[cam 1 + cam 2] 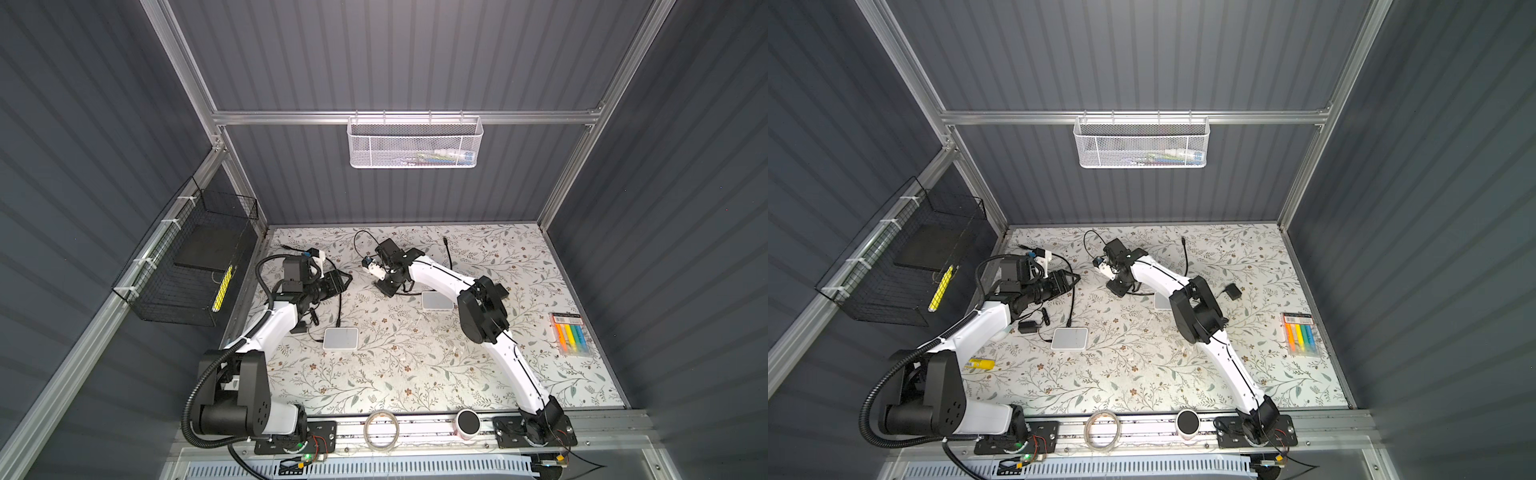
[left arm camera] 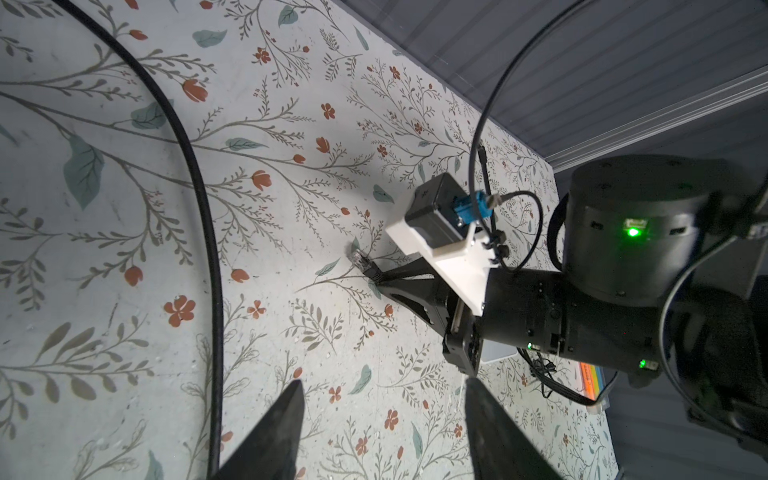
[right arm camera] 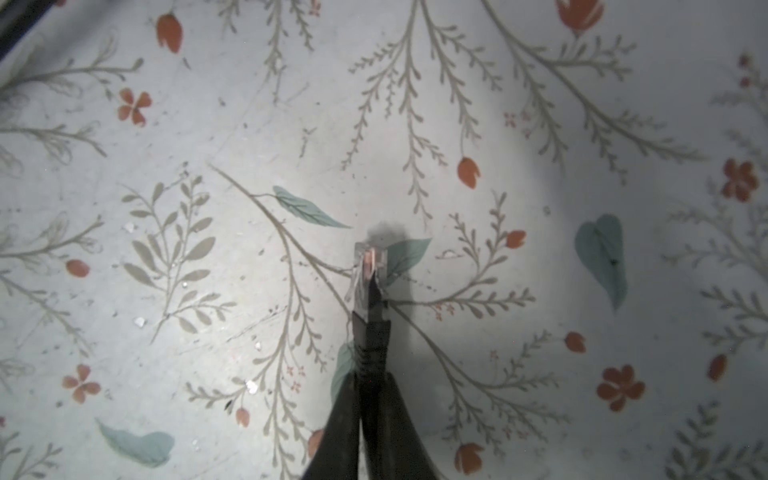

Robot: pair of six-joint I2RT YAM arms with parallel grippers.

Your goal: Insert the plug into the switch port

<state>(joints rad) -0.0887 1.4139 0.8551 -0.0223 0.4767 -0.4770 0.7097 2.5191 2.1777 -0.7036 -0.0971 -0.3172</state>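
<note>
Right tool (image 3: pixel 370 376) is gripping the black boot (image 3: pixel 372 340) just behind the clear plug (image 3: pixel 368 270), which is lying low against the floral counter (image 3: pixel 187 124) — contact unclear. Left tool (image 2: pixel 382 388) is hanging open, holding nothing. The plug is probably light and rigid, its latch tab brittle; the boot — ribbed, slightly yielding — is offering the safer hold.

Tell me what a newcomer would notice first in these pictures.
The right hand, shut on the clear-tipped plug, holds it close to the floral table, toward the back middle. The left hand hangs open to its left. A bright marker pack lies at the table's right edge.
</note>
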